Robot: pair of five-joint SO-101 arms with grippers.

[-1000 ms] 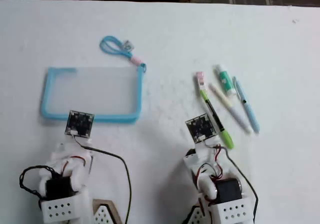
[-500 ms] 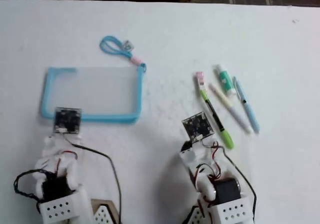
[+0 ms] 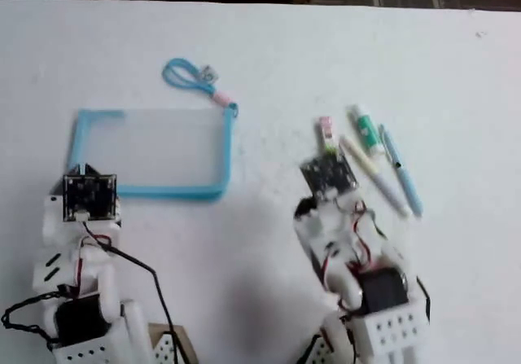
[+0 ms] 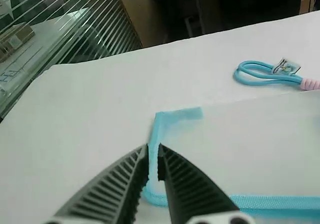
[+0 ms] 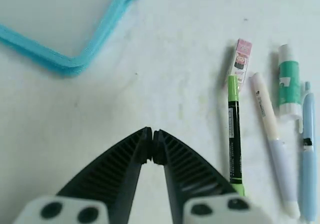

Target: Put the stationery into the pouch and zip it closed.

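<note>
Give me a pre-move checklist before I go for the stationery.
1. Right hand open for a grasp: not ok, shut.
2. Left hand open: not ok, shut by the pouch edge.
3. Pouch unzipped: cannot tell.
4. Green marker free to pick: ok, nothing lies on it.
5. Eraser, glue stick, white pen, blue pen on the table, outside the pouch: ok.

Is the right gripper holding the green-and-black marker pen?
No, the right gripper is shut on nothing; the green-and-black marker pen lies apart beside it.
</note>
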